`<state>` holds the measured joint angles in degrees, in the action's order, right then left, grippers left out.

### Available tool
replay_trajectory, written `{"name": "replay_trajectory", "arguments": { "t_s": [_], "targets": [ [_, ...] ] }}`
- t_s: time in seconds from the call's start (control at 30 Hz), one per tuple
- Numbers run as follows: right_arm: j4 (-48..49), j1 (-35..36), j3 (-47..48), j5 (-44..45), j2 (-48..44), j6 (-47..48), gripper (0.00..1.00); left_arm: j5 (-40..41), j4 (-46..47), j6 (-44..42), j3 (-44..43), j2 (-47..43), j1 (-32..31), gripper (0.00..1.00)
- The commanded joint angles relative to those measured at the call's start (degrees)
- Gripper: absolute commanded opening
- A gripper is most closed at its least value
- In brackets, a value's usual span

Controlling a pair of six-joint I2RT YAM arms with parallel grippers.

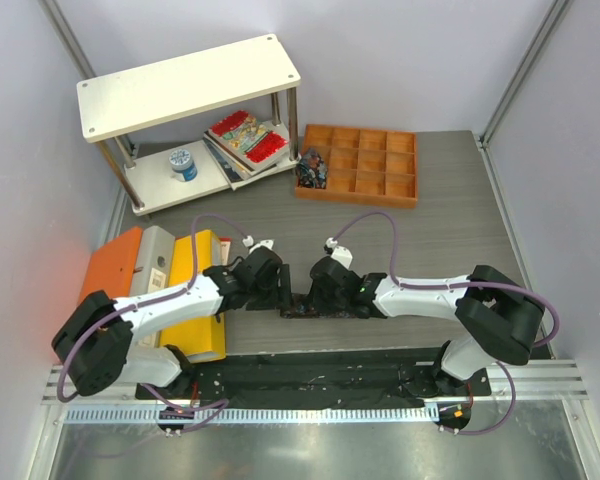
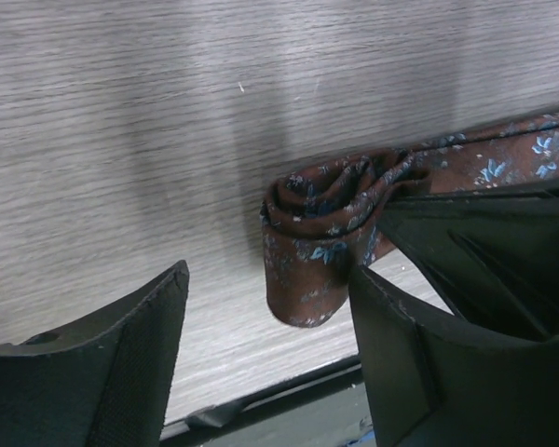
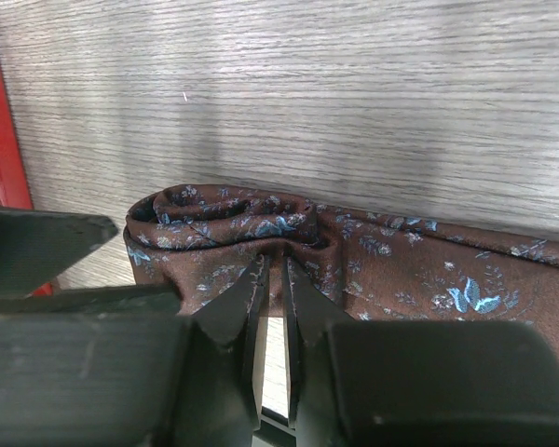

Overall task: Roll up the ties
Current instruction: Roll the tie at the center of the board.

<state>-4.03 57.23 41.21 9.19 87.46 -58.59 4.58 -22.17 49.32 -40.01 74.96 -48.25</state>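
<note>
A dark brown tie (image 3: pixel 382 270) with small blue flowers lies on the grey wood table, its left end wound into a loose roll (image 3: pixel 219 216). My right gripper (image 3: pixel 272 265) is shut on a fold of the tie just beside the roll. In the left wrist view the roll (image 2: pixel 317 247) stands on edge between the fingers of my open left gripper (image 2: pixel 268 275), close to the right finger (image 2: pixel 405 354) and well apart from the left one. From above, both grippers (image 1: pixel 280 290) (image 1: pixel 317 290) meet over the tie (image 1: pixel 305 312) at the table's middle.
A white two-level shelf (image 1: pixel 190 85) at the back left holds red patterned books (image 1: pixel 245 135) and a blue-and-white cup (image 1: pixel 183 163). An orange compartment tray (image 1: pixel 375 160) sits at the back. Orange, grey and yellow folders (image 1: pixel 198 262) lie under the left arm. A black mat (image 1: pixel 310 380) lines the near edge.
</note>
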Motion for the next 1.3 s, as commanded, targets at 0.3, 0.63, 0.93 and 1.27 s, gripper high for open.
{"name": "replay_trajectory", "arguments": {
  "t_s": [0.3, 0.63, 0.93, 1.27],
  "targets": [
    [2.7, -0.6, -3.2, -0.4, -1.2, -0.4, 0.17, -0.5, 9.2, 0.1, 0.1, 7.1, 0.2, 0.51],
    [2.5, -1.2, -3.2, -1.1, -2.8, 0.0, 0.17, -0.3, 6.7, -1.9, -2.2, 9.2, -0.4, 0.0],
    [-4.9, -2.8, 1.9, 0.6, -9.1, 2.7, 0.18, 16.7, -21.7, -3.1, -17.5, 11.3, -4.7, 0.0],
    [2.0, -2.5, 2.7, -3.8, -4.6, 0.0, 0.17, 18.8, -31.7, -0.5, -25.6, 15.0, -7.0, 0.0]
  ]
}}
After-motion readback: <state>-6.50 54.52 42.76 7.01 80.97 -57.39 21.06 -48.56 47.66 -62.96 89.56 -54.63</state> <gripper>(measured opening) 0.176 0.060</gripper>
